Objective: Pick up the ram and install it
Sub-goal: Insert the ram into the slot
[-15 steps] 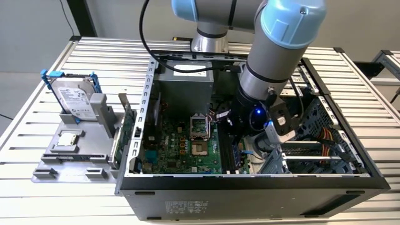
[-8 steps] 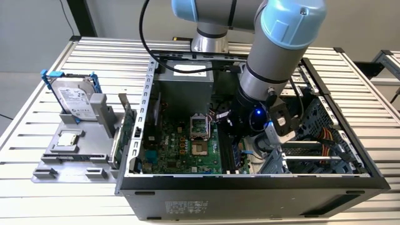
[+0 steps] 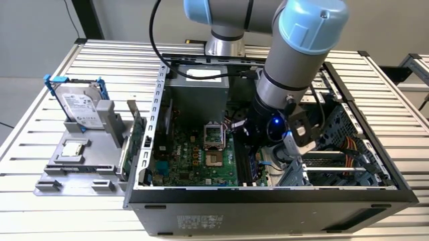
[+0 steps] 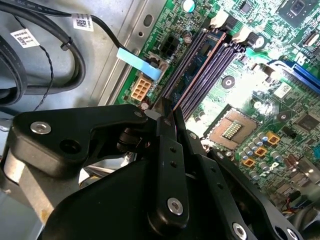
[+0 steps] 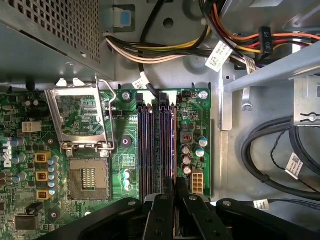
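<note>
My gripper [image 3: 258, 159] reaches down inside the open computer case, over the long black memory slots [image 3: 244, 168] of the green motherboard. In both wrist views its two black fingers are drawn close together. The ram [image 4: 198, 64] is a thin dark blue-green stick seen edge-on. It lies along the memory slot nearest the board's edge [image 5: 172, 142], with its near end between my gripper's fingers [image 4: 165, 114]. I cannot tell whether it is seated in the slot. In the first wrist view my gripper [image 5: 175, 186] sits at the end of that slot, beside a white connector.
The CPU socket [image 5: 88, 176] lies beside the slots, and black cables [image 5: 272, 150] run along the case floor. Outside the case, at the exterior view's left, a grey fixture [image 3: 50, 176] carries a hard drive [image 3: 84, 108], a chip and an upright green expansion card [image 3: 138, 135].
</note>
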`<state>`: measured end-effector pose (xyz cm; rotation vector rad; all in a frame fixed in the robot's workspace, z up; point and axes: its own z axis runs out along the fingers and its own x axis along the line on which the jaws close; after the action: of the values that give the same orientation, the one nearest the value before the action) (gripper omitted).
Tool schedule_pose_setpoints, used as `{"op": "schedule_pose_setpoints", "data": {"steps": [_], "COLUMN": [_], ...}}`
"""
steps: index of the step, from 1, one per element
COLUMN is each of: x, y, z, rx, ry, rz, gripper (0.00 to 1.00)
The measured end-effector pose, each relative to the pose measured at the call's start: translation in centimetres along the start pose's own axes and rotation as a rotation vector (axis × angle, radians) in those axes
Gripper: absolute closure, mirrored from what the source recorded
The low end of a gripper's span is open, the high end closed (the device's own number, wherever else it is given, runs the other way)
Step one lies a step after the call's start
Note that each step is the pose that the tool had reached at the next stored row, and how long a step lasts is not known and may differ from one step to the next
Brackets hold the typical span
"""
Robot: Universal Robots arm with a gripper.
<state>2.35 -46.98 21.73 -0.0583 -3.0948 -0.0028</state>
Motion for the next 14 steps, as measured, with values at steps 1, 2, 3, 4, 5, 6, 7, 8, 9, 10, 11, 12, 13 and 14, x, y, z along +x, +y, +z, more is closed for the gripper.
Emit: {"op": "schedule_pose_setpoints", "data": {"steps": [1,2,3,4,5,6,7,8,9,10,11,12,13,14], "x": [0.00,0.01,0.04,0.05,0.06,0.06,0.06,0.06,0.06,0.06,0.06,0.06,0.06,0.06], "y": [0.01,0.03,0.05,0.06,0.12,0.15,0.16,0.17,0.16,0.16,0.16,0.16,0.16,0.16], "z": [0.04,0.06,0.06,0.06,0.07,0.11,0.13,0.13,0.13,0.13,0.14,0.14,0.15,0.15], "rx": [0.0000,0.0004,0.0006,0.0006,0.0011,0.0002,-0.0001,0.0000,0.0001,0.0001,0.0001,0.0001,0.0000,-0.0001], "ry": [0.0000,0.0001,0.0000,0.0001,0.0001,0.0000,0.0000,0.0000,0.0000,0.0000,0.0001,0.0001,0.0000,0.0000], "rz": [0.000,0.000,0.000,0.000,0.000,0.000,0.000,0.000,0.000,0.000,0.000,0.000,0.000,0.000], "gripper": [1.00,1.00,1.00,1.00,1.00,1.00,1.00,1.00,1.00,1.00,1.00,1.00,1.00,1.00]}}
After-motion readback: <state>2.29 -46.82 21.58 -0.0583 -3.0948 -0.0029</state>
